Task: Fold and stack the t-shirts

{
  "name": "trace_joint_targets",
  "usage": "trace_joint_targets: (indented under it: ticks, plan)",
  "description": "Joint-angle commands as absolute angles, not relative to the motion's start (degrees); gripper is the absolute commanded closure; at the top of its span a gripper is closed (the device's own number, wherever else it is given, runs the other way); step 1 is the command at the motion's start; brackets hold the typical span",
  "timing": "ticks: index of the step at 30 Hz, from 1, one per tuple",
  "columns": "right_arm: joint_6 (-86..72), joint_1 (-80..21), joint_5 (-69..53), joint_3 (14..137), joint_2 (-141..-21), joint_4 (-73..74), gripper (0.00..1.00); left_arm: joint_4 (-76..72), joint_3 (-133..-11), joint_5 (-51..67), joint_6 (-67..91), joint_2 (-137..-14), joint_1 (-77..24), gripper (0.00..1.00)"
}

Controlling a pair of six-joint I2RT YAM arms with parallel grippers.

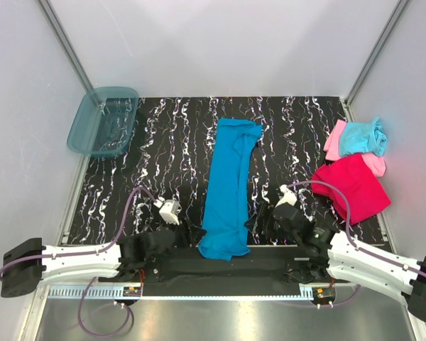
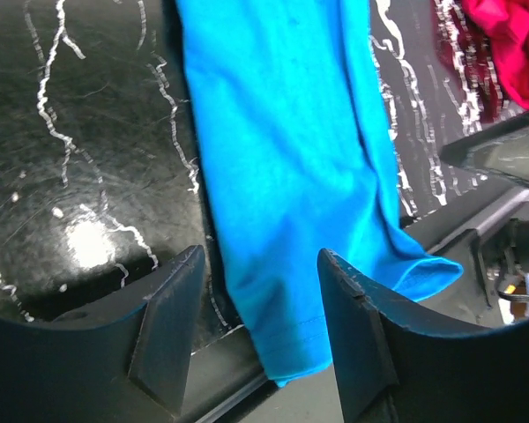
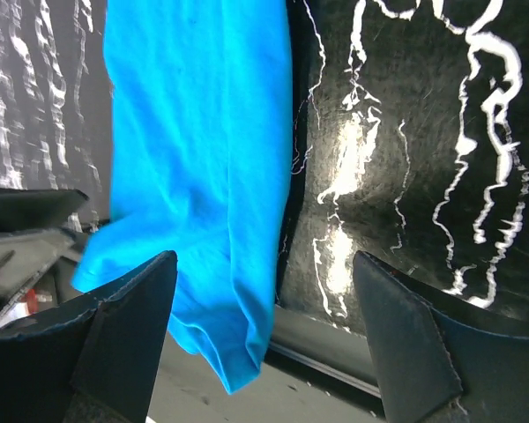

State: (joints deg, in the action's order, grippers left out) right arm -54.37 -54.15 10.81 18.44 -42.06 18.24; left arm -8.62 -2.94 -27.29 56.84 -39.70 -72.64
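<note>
On the table (image 1: pixel 163 142) the blue tee (image 1: pixel 227 185) lies as a strip from centre to near edge, hem overhanging. Flanking that hem, left gripper (image 2: pixel 260 291) and right gripper (image 3: pixel 264 300) stand open and empty; best pinch both corners through all layers, lifting evenly

Top camera looks down from behind; both wrist cameras closely share the blue t-shirt (image 2: pixel 282 176) at its near end

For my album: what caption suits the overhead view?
Both open, left gripper and right gripper flank the near end of the blue t-shirt; a pile of tees sits at right.
</note>
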Motion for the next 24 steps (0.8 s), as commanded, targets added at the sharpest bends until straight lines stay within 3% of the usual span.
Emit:
trace_joint_targets:
  ticks: [1, 13, 18, 24]
  plan:
    - [-58.4, -52.2, 6.3, 14.2, -40.6, 8.9, 0.13, -14.1, -2.6, -20.3, 53.9, -38.9, -70.5, 0.42]
    - [-64.8, -51.8, -2.6, 11.2, -61.3, -10.7, 0.17, -28.2, -2.3, -11.4, 56.0, -55.3, -66.9, 0.43]
    - [-64.3, -51.8, -4.4, 12.4, -63.1, -8.9, 0.18, -26.5, -3.1, -9.3, 56.5, -56.6, -66.6, 0.46]
    - [-63.6, -51.8, -5.7, 12.2, -58.5, -1.0, 0.19, -17.8, -3.2, -11.1, 56.1, -49.1, -66.4, 0.48]
